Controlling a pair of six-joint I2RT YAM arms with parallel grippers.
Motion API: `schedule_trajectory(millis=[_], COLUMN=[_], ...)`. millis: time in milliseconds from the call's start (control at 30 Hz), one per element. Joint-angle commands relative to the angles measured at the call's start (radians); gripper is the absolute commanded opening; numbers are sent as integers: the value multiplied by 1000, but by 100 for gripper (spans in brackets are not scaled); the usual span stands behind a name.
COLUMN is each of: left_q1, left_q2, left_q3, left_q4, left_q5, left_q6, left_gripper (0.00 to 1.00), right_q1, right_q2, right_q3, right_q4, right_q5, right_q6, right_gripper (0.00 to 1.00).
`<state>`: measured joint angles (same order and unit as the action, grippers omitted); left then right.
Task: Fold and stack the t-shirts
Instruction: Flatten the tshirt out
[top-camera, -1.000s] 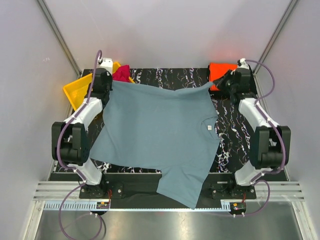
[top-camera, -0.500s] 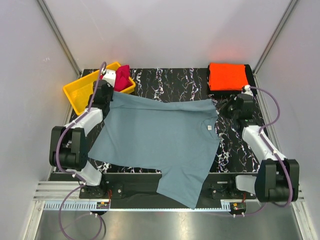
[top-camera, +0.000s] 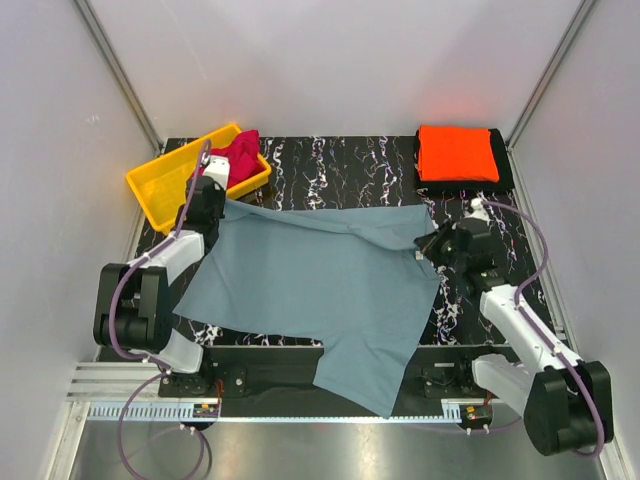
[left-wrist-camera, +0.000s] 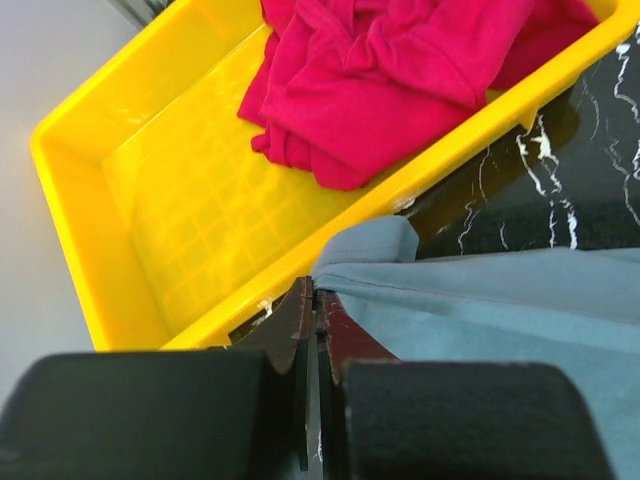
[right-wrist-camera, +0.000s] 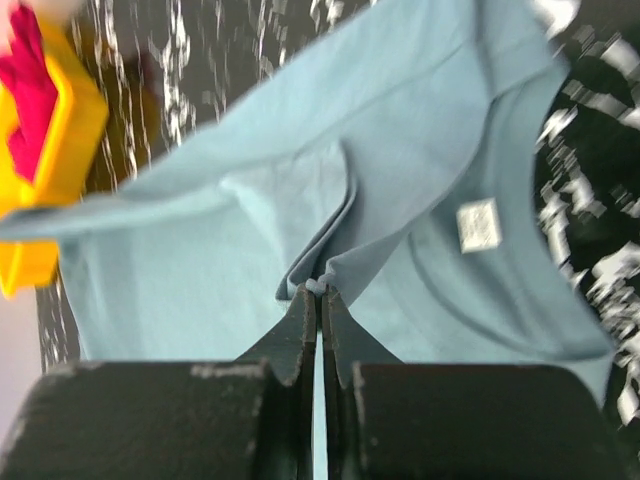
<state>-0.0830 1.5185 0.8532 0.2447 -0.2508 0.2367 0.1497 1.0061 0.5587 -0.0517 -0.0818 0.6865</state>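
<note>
The dusty grey-blue t-shirt lies spread on the black marbled table, and one part hangs over the near edge. Its far hem is lifted and pulled toward the near side. My left gripper is shut on the far-left corner beside the bin, and the left wrist view shows its tips pinching the grey-blue t-shirt. My right gripper is shut on the far-right corner; its tips hold a bunched fold of the t-shirt near the neck label. The orange t-shirt lies folded at the far right.
A yellow bin at the far left holds the crumpled crimson t-shirt, which also shows in the left wrist view as the crimson t-shirt inside the bin. Grey walls close in both sides.
Both grippers have drawn back toward the near side, carrying the grey-blue t-shirt's far edge with them. The right arm has come off the orange t-shirt, which now shows whole.
</note>
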Motion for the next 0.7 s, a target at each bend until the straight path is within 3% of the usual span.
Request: schedule_trajectory(millis=[0,167,267,433,567,667], left_q1=[3,-1,-29,-72,-84,-98], left_q2=[-55,-87,-150,-335,-406,-423], left_q3=[-26,-10,21,121,334,475], left_q4=[73,-11,-73,-159,-228,-295], left_q5=[-41,-73,-123,-123,-127,-136], left_q6=[-23,-53,-54,-37,-42,-39], left_gripper=[0,0,0,0,0,0], right_q1=[83,119,119,117,117,117], right_q2=[-49,-78,-110,-106,18,129], right_q3=[-9,6,107,452,851,1038], right_q4=[-46,-135,-255,-425,-503,-552], right_q5=[77,160,232,350,376,369], right_q6=[-1,36,18,-106,-203,-266], right_gripper=[0,0,0,0,0,0])
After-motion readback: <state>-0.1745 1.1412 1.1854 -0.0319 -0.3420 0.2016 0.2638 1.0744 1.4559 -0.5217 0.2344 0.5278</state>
